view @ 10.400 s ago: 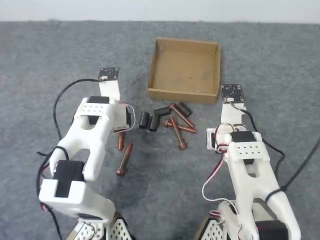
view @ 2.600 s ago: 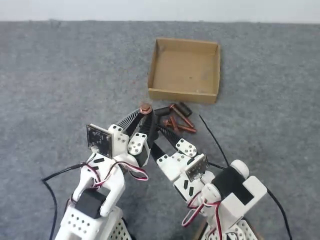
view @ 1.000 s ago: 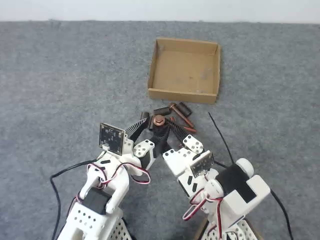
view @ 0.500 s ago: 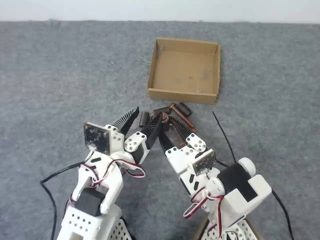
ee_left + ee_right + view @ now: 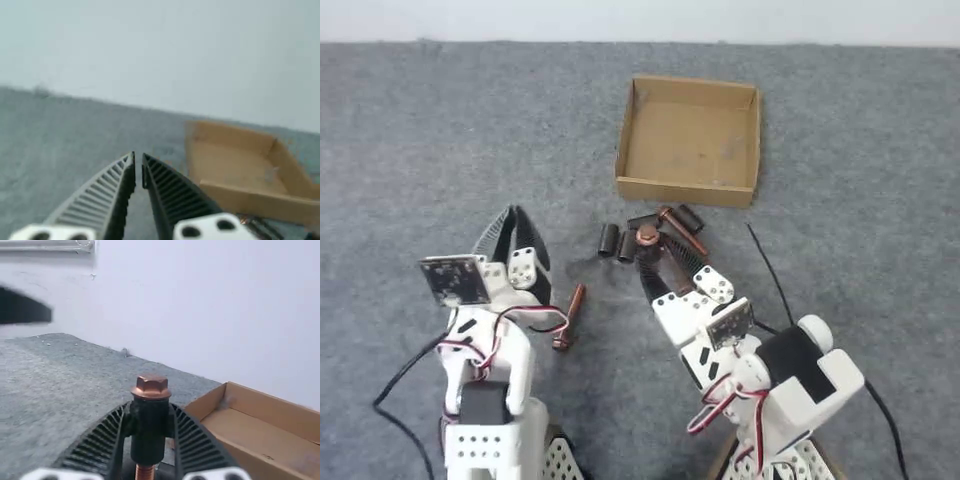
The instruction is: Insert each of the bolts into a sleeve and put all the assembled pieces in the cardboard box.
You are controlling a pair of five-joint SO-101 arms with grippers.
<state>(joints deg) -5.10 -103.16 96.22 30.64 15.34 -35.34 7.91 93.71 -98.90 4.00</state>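
Note:
My right gripper [image 5: 648,246] [image 5: 149,416] is shut on a black sleeve [image 5: 149,427] with a copper bolt [image 5: 150,386] through it. The piece stands upright, its hex head [image 5: 646,236] on top, above the pile of loose parts. The cardboard box [image 5: 690,140] [image 5: 260,432] [image 5: 240,172] lies open beyond it. My left gripper [image 5: 512,212] [image 5: 138,159] sits off to the left, raised and shut on nothing. Loose black sleeves [image 5: 608,240] lie beside the held piece, and one loose bolt [image 5: 570,314] lies by the left arm.
More copper bolts [image 5: 684,233] and two sleeves [image 5: 692,217] lie between the right gripper and the box's near wall [image 5: 682,190]. A black cable [image 5: 767,270] runs right of the right arm. Grey carpet [image 5: 440,130] covers the table.
The left gripper has let go of the piece, swung away to the left and shut. The right gripper keeps the bolt and sleeve, almost in place.

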